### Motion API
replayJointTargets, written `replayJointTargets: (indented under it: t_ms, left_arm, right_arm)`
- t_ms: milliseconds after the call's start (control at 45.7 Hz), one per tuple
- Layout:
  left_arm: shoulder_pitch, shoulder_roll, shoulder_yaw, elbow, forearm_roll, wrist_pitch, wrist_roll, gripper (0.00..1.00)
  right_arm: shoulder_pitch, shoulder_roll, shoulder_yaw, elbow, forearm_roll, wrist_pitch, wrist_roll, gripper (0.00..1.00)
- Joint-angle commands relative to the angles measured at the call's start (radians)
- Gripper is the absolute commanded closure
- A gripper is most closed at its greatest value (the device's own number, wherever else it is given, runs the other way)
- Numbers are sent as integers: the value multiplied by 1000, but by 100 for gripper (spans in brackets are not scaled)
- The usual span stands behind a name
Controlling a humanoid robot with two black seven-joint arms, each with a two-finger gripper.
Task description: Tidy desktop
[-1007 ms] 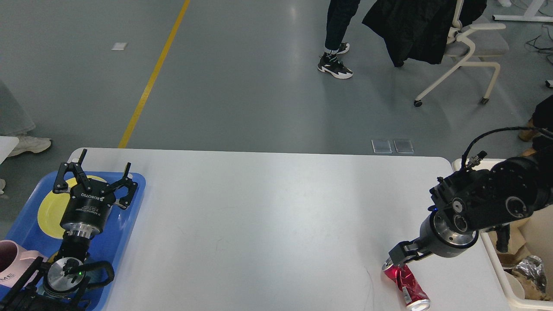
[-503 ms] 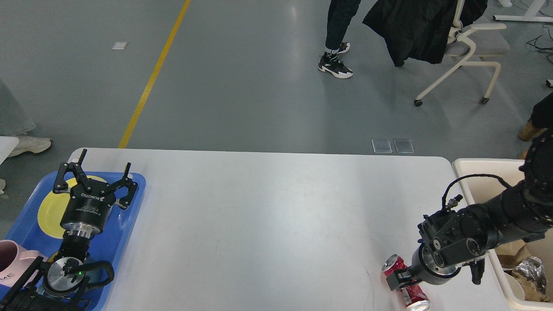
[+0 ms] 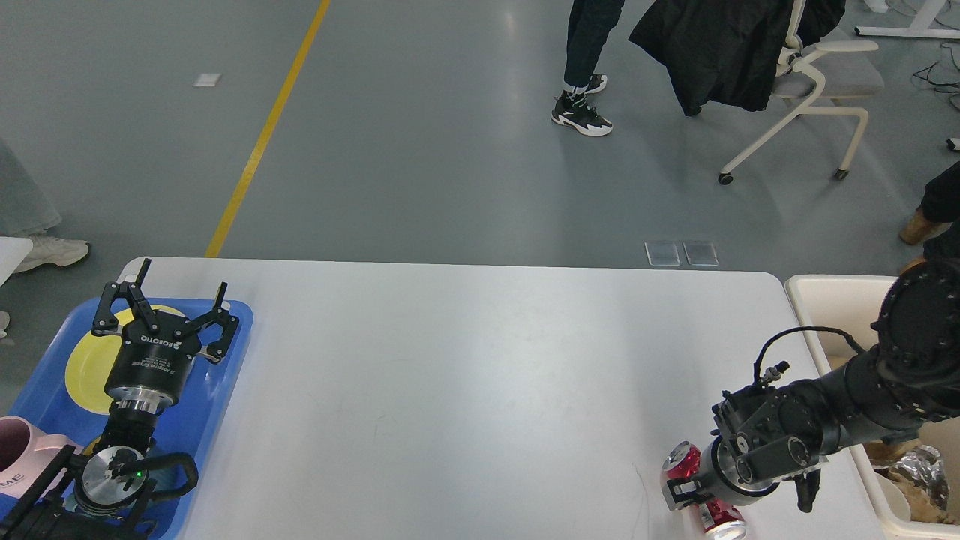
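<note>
The white desktop (image 3: 450, 375) fills the lower part of the head view. A crushed red can (image 3: 684, 460) lies near its front right corner. My right gripper (image 3: 688, 491) is down over the can's middle. One dark finger (image 3: 673, 497) shows on the can's left side and the other is hidden behind the wrist, so its state is unclear. My left gripper (image 3: 180, 283) stands open with its fingers spread, pointing away from me, above the blue tray (image 3: 234, 352) at the desktop's left end. It holds nothing.
The tray holds a yellow plate (image 3: 81, 369) and a pink mug (image 3: 16, 450). A cream-white bin (image 3: 816, 297) with foil and brown paper stands off the right edge. A chair (image 3: 814, 82) and a person's legs (image 3: 581, 112) are on the floor beyond.
My right arm has dropped and drawn nearer to me, bringing the gripper from the can's far end down onto its middle. The left arm has not moved.
</note>
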Motion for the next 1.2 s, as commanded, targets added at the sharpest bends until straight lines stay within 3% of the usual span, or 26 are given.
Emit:
replayJointTargets:
  t_ms: [0, 679, 897, 1051, 1116, 1182]
  left_arm:
    - [0, 0, 0, 1, 0, 0, 0, 4]
    - [0, 0, 0, -1, 0, 0, 1, 4]
    - [0, 0, 0, -1, 0, 0, 1, 4]
    - [0, 0, 0, -1, 0, 0, 1, 4]
    - [0, 0, 0, -1, 0, 0, 1, 4]
    - [0, 0, 0, 1, 0, 0, 1, 4]
  right_arm:
    - [-2, 9, 0, 5, -4, 5, 0, 100]
    - [43, -14, 0, 51, 8, 3, -2, 100]
    - [389, -163, -50, 304, 89, 169, 0, 100]
    - [710, -164, -205, 439, 214, 287, 24, 100]
    - [806, -164, -256, 455, 224, 356, 67, 100]
    - [879, -151, -314, 455, 224, 439, 139, 100]
